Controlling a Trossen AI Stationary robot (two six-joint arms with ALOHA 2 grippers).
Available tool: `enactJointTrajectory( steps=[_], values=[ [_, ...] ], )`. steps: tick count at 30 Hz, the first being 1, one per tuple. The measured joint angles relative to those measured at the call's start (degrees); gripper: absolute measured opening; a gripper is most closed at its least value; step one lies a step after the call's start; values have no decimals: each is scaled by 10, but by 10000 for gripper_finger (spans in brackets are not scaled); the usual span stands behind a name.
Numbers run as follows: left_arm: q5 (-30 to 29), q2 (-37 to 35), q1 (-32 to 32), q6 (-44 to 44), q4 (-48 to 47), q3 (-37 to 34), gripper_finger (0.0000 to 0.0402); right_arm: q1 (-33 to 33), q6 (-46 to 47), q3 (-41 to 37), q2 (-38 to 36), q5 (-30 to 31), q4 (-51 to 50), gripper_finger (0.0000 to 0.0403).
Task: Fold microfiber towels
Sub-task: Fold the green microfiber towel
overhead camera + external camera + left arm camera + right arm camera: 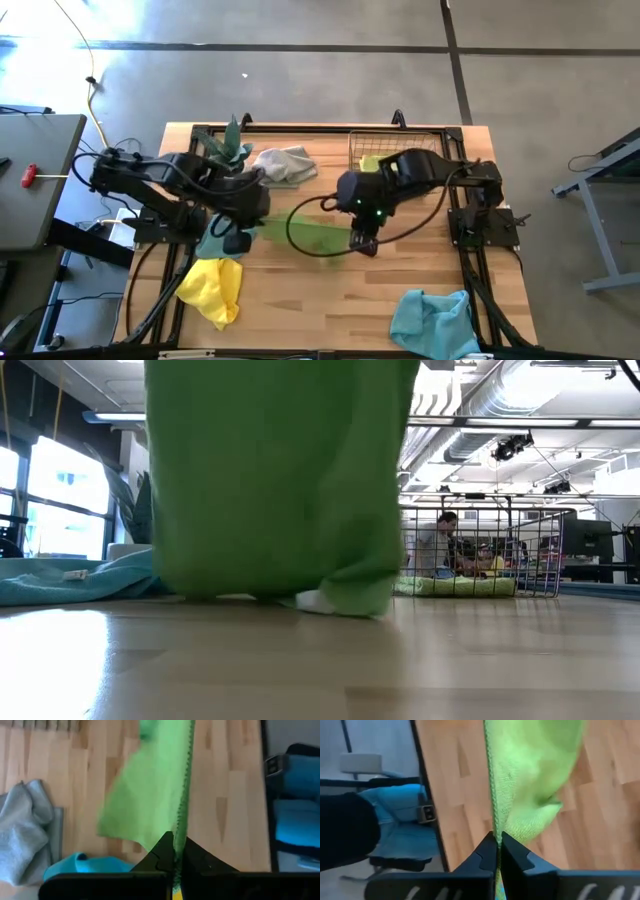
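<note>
A lime green towel (318, 236) is held up between my two grippers over the middle of the table. My left gripper (240, 240) is shut on its left end and my right gripper (362, 243) is shut on its right end. In the low view the towel (275, 480) hangs as a wide sheet, its lower edge touching the tabletop. A yellow towel (215, 287) lies at the near left, a light blue towel (432, 320) at the near right, a grey towel (285, 165) at the far middle. A second green towel (372, 162) lies in the wire basket. My left gripper pinches the green towel's stitched edge (179, 842) between its two fingertips, the edge running straight away from the fingers, drawn taut. The towel hangs below the edge. My right gripper pinches the same stitched edge (494, 827) at its other end between its two fingertips. The cloth hangs beside and below the fingers.
The wire basket (400, 150) stands at the far right of the table. Another light blue towel (212, 243) lies under my left arm. A plant (230, 145) stands at the far left. Bare wood shows along the near middle.
</note>
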Motion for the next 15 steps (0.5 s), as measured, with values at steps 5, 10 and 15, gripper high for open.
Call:
enactJointTrajectory(
  steps=[5,10,15],
  values=[
    [0,-1,-16,-6,-1,55,0,15,39,0,-4,4,-1,0],
    [-24,-1,-16,-3,-8,108,0,18,39,0,-18,47,-2,0],
    [-64,-2,-9,21,-31,139,0,9,32,0,-48,150,2,0]
  ],
)
